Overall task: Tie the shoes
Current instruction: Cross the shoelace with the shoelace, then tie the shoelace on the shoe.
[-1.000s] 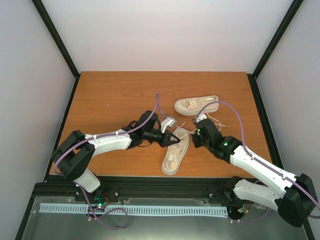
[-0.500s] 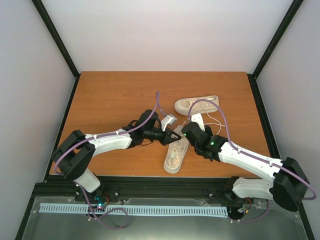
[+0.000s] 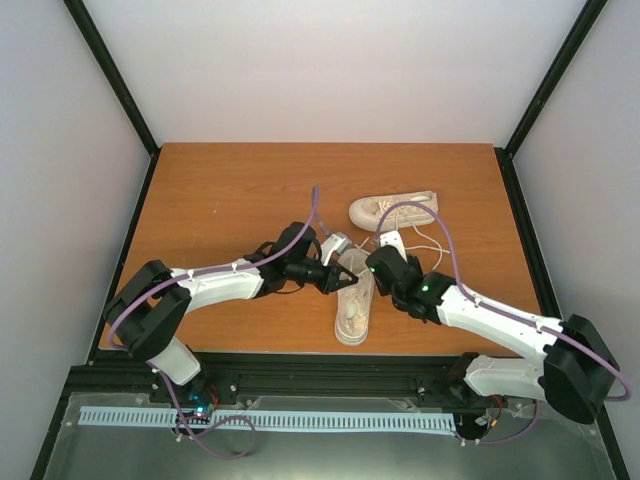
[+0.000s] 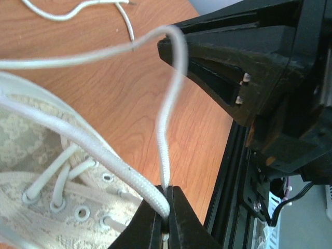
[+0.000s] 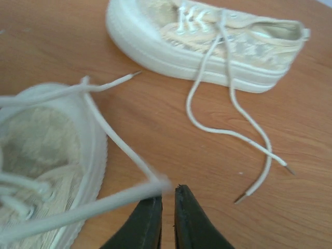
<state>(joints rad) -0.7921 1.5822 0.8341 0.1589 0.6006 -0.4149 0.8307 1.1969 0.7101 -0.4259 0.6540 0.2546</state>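
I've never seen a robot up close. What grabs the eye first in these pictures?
The left gripper and right gripper meet over a cream shoe near the front of the wooden table. The left one is pinched shut on that shoe's white lace. A second shoe lies farther back, its laces loose on the wood.

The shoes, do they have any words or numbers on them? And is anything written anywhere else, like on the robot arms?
None: no word, number, brand or sign can be read in any view.
Near cream canvas sneaker with a lacy pattern: no writing shows.
Far cream canvas sneaker with a pale rubber sole: no writing shows.
White and black left arm and right arm: no label shows.
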